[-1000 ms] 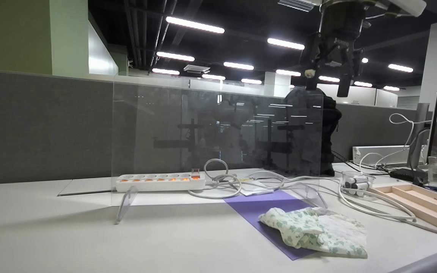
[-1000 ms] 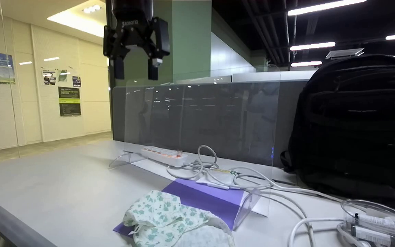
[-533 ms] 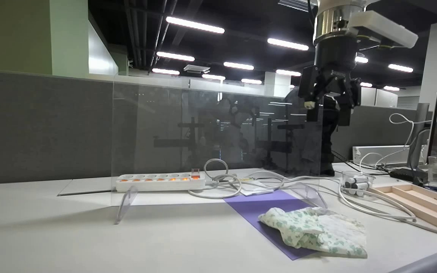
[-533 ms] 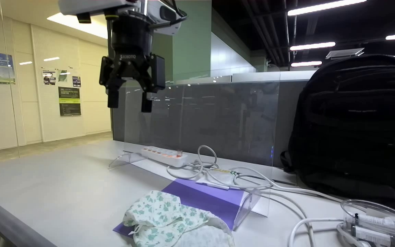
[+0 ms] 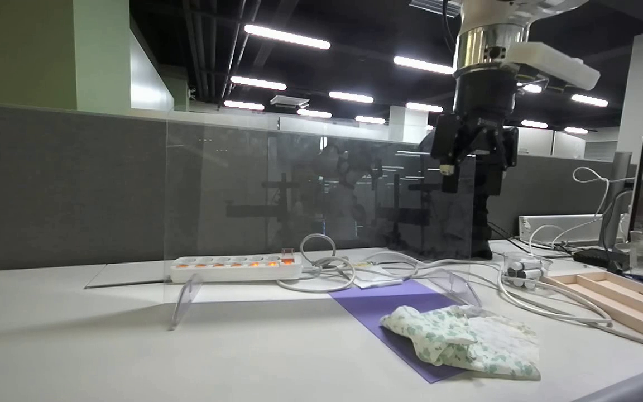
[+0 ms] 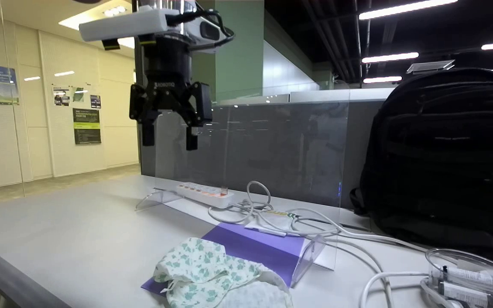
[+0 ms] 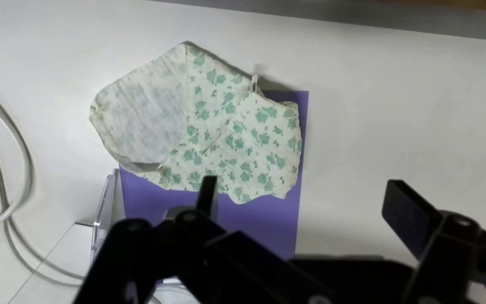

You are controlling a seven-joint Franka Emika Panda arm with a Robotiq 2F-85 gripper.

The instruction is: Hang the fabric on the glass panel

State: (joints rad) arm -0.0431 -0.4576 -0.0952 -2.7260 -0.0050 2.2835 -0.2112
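Since nothing hangs over the glass panel (image 5: 320, 207), we judge that grasping, lifting and draping all remain. Partly covering a purple sheet (image 5: 370, 310), between four and five o'clock from the panel's centre, lies our rumpled, partly folded cloth (image 5: 460, 339), white with green motifs. The Robotiq gripper (image 6: 170, 143) has its jaws wide apart, holding nothing.

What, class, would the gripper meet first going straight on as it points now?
Probably the fabric, which lies below the downward-pointing gripper in both exterior views; depth is unclear, so only its edge may be met.
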